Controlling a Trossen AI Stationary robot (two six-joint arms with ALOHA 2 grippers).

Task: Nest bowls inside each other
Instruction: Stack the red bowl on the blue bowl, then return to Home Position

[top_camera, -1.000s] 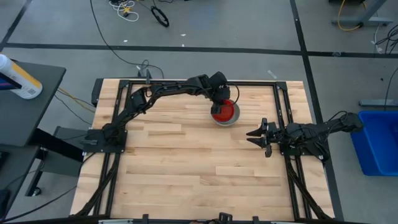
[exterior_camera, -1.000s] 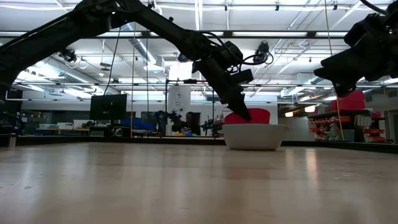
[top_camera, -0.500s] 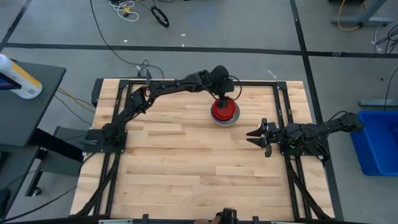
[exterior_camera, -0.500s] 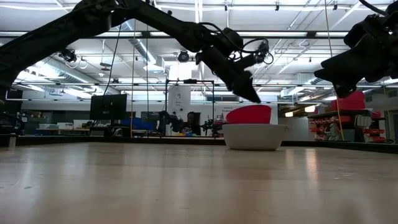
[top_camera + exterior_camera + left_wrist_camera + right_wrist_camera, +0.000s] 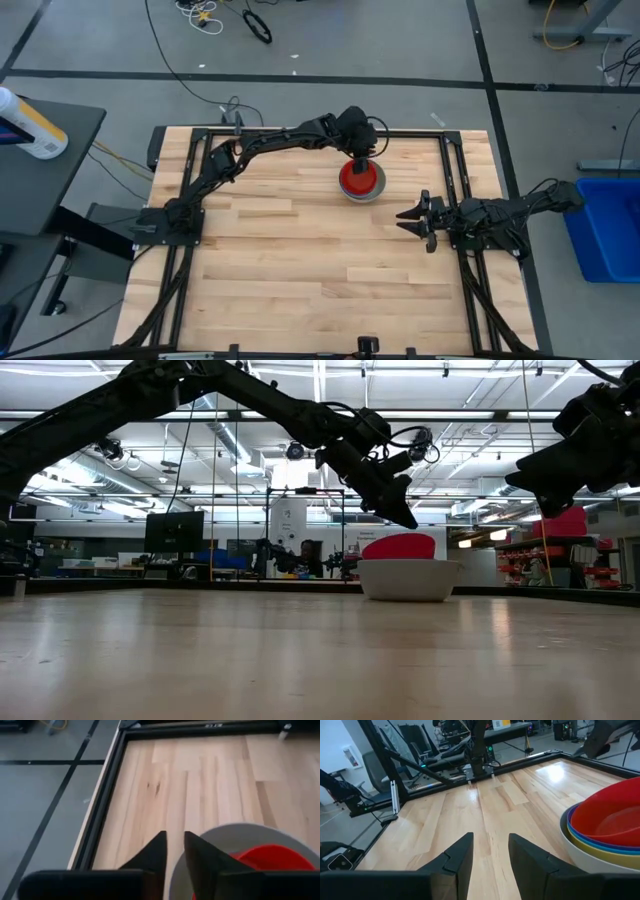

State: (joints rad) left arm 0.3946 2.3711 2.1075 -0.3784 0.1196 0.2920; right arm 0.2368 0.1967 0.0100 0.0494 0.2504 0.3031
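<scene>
The bowls stand nested in one stack right of the middle in the table's far half. A red bowl is on top and a grey one outermost. The right wrist view shows dark blue, light blue and yellow rims between them. The red bowl sits a little tilted in the stack. My left gripper hovers just above the stack's far rim, slanting down, open by a narrow gap with nothing in it. My right gripper waits open near the right edge, short of the stack.
Black frame rails run along the table's far, left and right sides. The near half of the wooden table is bare board. A blue bin stands on the floor to the right.
My left gripper has risen clear of the red bowl's rim and drawn slightly toward the far edge. The red bowl has stayed in the stack.
</scene>
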